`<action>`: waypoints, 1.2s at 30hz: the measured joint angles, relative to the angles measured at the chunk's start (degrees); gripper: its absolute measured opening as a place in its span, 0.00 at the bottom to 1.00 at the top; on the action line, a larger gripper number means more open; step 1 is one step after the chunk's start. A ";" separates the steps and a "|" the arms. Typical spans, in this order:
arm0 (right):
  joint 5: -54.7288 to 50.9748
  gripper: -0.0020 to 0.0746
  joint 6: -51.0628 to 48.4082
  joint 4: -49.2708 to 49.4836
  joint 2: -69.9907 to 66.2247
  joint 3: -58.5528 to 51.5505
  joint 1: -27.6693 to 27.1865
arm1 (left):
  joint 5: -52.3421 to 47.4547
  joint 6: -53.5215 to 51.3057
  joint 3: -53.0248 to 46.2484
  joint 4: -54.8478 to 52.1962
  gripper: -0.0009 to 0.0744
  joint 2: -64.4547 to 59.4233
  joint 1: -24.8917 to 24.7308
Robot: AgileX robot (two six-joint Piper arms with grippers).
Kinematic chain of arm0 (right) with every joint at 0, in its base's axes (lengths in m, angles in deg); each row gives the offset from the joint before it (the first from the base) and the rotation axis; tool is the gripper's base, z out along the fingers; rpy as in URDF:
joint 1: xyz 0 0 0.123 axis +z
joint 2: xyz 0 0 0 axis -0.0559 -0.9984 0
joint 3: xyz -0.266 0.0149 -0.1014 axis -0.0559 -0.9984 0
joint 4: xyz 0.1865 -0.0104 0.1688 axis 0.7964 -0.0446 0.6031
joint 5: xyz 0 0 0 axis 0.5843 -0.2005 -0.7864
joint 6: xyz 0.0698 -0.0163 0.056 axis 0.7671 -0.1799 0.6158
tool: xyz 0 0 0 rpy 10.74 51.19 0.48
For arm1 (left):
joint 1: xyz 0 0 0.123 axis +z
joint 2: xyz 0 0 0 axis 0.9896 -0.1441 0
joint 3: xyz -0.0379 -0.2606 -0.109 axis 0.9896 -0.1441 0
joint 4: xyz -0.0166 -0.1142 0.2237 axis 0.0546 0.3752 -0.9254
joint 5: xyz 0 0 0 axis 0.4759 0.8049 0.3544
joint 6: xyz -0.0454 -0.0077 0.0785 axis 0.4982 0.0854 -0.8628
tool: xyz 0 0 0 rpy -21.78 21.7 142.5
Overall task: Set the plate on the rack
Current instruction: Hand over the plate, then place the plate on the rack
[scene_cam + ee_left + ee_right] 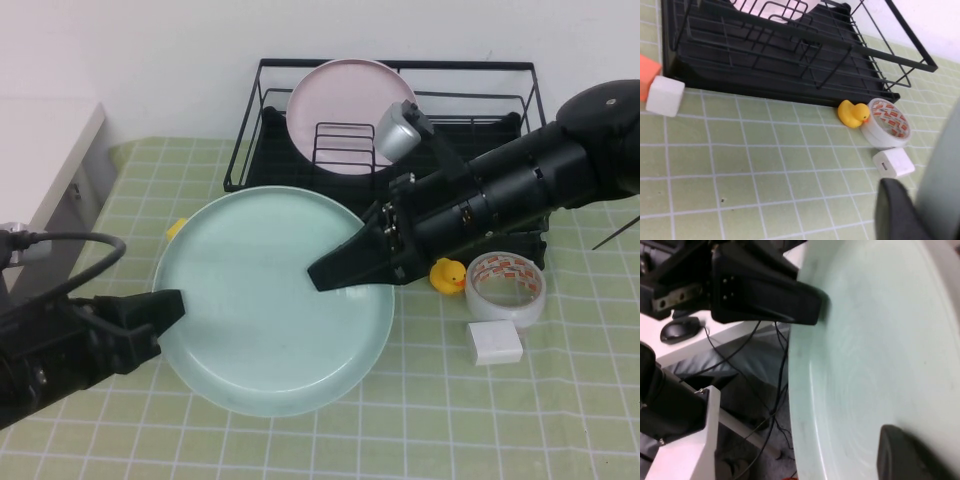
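Task progress. I hold the plate (272,298), a pale mint-green disc, lifted off the desk (420,430) and carried between both arms in front of the rack (500,110). My left end effector (165,310) is clamped on the plate's left rim. My right end effector (335,270) grips the right portion, one finger lying across the upper face; the right wrist view shows a dark fingertip (905,452) pressed on the plate's inner surface, with the left end effector seen at the far rim. I judge the pick-up complete; the transfer into the rack is not yet done. The plate is steeply tilted and sits nearer to me than the rack, so it must travel away from me, tilt upright and slot between the wire loops (345,142).

Surroundings. A pale pink plate (350,110) already stands in the rack, leaning behind the wire loops in its left half, so I judge the free space to lie toward the right. On the green checked desk to the right of the plate sit a yellow rubber duck (449,275), a roll of tape (505,287) and a white block (494,343), all just in front of the rack's right corner. The left wrist view shows another white block (665,95) beside an orange object (647,75) by the rack's other end. The raised front rail is the chief obstacle: the plate must clear it.
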 joint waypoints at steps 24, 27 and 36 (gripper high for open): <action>19.93 0.21 -13.51 -2.98 -1.39 10.98 -2.21 | 17.29 6.40 -1.76 0.14 0.06 24.52 0.00; 17.10 0.21 -13.54 -3.12 -3.97 17.27 -4.60 | 13.07 12.69 -4.35 -5.90 0.03 31.31 0.00; 5.62 0.21 -13.54 -4.10 -18.72 44.82 -9.98 | 0.98 37.26 -9.20 -31.96 0.01 36.68 0.00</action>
